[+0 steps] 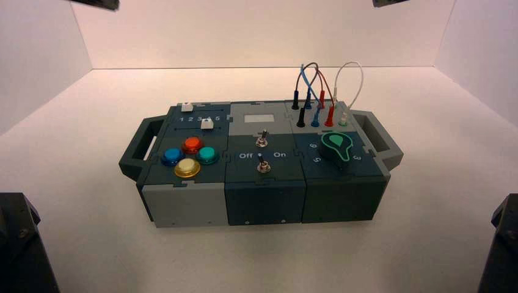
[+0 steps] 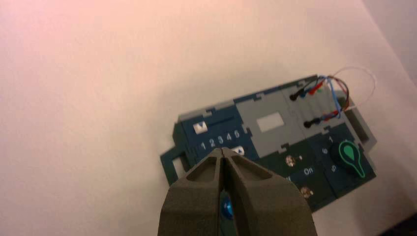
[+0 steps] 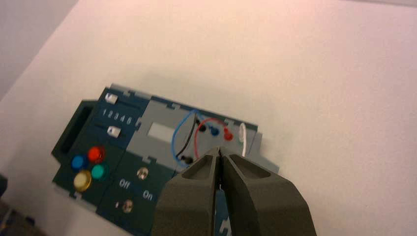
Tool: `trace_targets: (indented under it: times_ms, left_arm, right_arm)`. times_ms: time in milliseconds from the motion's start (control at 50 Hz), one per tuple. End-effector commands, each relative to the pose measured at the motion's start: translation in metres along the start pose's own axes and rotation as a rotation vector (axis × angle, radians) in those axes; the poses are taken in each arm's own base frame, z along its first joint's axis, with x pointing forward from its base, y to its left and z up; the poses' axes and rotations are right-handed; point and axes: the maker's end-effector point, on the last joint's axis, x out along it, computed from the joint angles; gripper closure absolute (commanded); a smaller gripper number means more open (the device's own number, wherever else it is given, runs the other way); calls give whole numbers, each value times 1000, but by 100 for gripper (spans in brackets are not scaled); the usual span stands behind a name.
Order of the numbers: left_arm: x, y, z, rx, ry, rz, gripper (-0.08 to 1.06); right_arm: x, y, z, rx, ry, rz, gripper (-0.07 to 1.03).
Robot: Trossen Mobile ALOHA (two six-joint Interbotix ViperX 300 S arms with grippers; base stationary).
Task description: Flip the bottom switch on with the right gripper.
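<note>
Zero gap between fingers of the right gripper (image 3: pixel 220 150), apart from the box (image 1: pixel 266 203), on its right; bottom switch (image 1: pixel 263 167) at front of middle section, hence leftward reach needed; left gripper (image 2: pixel 222 150) closed, moving at left.

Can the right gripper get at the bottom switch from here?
Probably, once it moves over: the right gripper hangs shut above the box, and nothing visible covers the bottom switch.

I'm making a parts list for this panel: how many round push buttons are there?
4, all toward the box's front left: a red one at the back, blue left, green right, yellow at the front.
</note>
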Motion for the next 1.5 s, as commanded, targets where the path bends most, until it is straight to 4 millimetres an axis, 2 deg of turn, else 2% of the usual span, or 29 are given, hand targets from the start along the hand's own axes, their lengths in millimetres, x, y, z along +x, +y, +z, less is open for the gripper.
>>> trace_targets:
  times_ms: [20, 300, 480, 800, 1020, 1500]
  left_arm:
    - [5, -7, 5, -3, 28, -15, 101]
    - [31, -3, -12, -55, 165, 19, 101]
    - [56, 2, -25, -65, 283, 52, 101]
    - [89, 14, -60, -100, 467, 112, 101]
    - [102, 19, -78, -108, 544, 138, 101]
    - [117, 28, -97, -94, 618, 171, 101]
  right_arm:
    - [-5, 10, 6, -16, 11, 27, 99]
    - [-6, 38, -7, -38, 66, 118, 99]
    - [-3, 55, -16, -42, 103, 174, 99]
    - [15, 77, -42, -64, 229, 223, 99]
    - [27, 95, -53, -85, 297, 253, 99]
    - [49, 119, -63, -108, 387, 273, 99]
